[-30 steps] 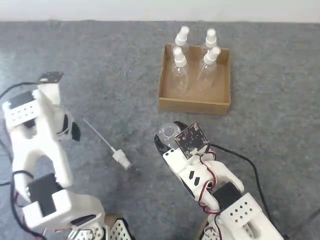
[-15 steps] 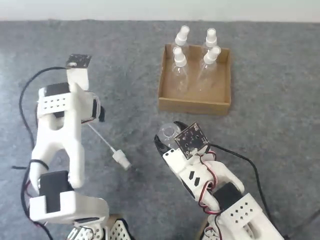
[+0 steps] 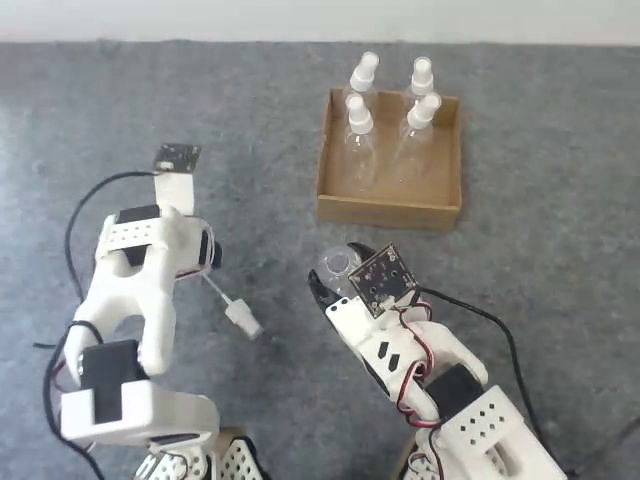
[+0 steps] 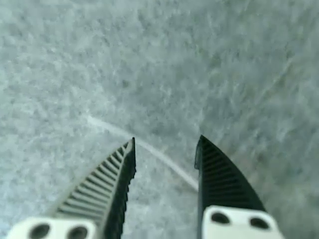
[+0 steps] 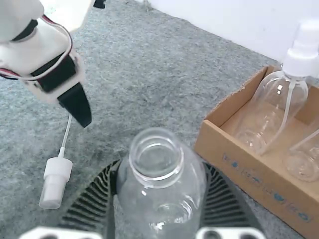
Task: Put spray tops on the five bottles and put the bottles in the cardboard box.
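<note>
A loose white spray top (image 3: 243, 318) lies on the grey carpet, its thin dip tube (image 4: 149, 148) running up-left under my left gripper (image 3: 210, 254). In the left wrist view my left gripper (image 4: 164, 144) is open, its fingers on either side of the tube just above the carpet. My right gripper (image 3: 335, 278) is shut on a clear, uncapped bottle (image 5: 159, 184), held upright in front of the cardboard box (image 3: 388, 211). Inside the box stand several clear bottles with white spray tops (image 3: 358, 113).
The box's near corner (image 5: 214, 142) sits close beyond the held bottle. The left arm's black finger (image 5: 79, 105) hangs above the spray top (image 5: 54, 182). A black cable (image 3: 490, 325) trails from the right arm. Open carpet lies left of the box.
The left arm has swung right and lowered, bringing its gripper over the spray top's tube. The right arm and its bottle have stayed still.
</note>
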